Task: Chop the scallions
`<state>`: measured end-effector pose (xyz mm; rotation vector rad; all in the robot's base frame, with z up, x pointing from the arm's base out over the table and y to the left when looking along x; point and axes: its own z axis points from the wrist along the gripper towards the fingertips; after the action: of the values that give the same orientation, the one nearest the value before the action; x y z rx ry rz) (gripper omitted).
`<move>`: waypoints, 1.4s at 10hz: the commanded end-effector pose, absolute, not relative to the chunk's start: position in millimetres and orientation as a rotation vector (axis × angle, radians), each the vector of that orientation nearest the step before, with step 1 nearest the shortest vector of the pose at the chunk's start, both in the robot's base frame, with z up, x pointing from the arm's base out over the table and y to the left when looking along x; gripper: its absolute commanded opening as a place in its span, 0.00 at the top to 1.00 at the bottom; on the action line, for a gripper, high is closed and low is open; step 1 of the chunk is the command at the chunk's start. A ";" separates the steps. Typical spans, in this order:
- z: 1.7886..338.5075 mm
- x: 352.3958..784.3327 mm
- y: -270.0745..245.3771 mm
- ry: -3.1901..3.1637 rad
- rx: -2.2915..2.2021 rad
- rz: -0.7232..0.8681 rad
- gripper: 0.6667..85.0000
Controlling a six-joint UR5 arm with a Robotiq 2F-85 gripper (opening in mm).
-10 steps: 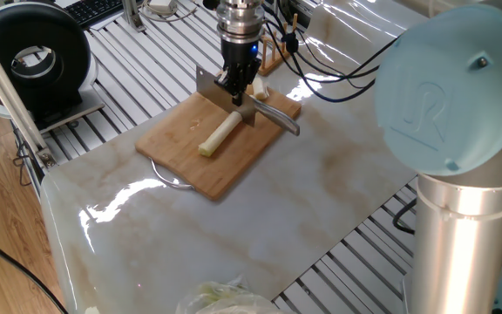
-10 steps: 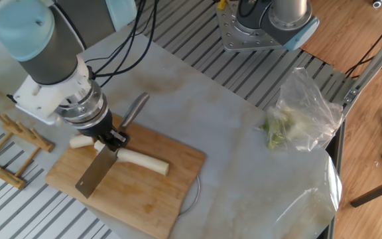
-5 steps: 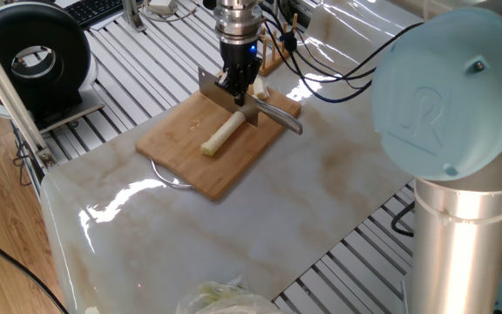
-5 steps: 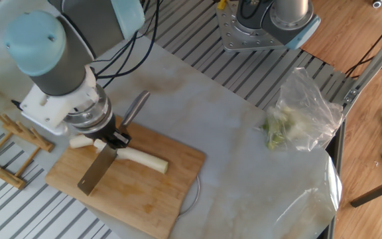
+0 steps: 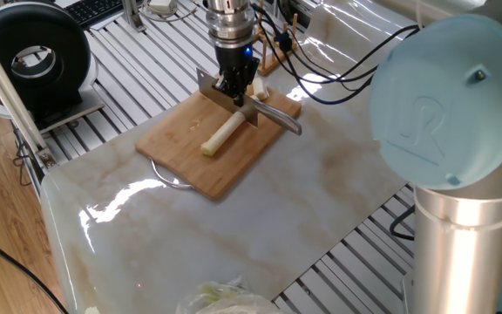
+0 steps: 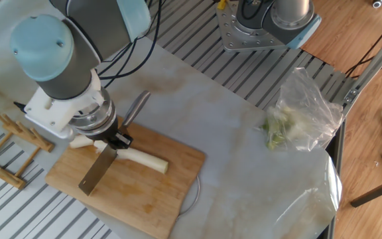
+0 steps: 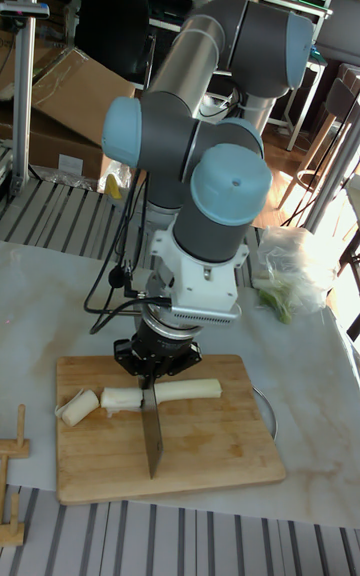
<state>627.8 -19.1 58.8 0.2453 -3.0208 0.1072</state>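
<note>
The scallions lie on a wooden cutting board. One long pale stalk has short cut chunks at its far end. My gripper is shut on a knife with a flat steel blade and a silver handle. The blade stands edge-down across the stalk, between the long piece and the chunks. The fingertips show below the wrist, at the knife.
A clear plastic bag of leafy greens lies on the marble top away from the board. A wooden rack stands beside the board. A metal ring pokes out from under the board. A black round device sits at the table's corner.
The gripper and knife have shifted slightly sideways over the stalk. The long stalk and the chunks lie where they were.
</note>
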 end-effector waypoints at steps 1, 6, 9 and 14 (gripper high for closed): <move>58.6 639.3 -20.3 -3.065 0.227 0.131 0.99; 56.0 655.7 5.0 -3.170 0.196 0.080 0.99; 57.8 645.8 12.1 -3.126 0.210 0.010 0.99; 54.3 640.0 0.0 -3.097 0.348 -0.082 0.99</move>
<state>642.0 3.9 55.9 0.3009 -3.1025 -0.0216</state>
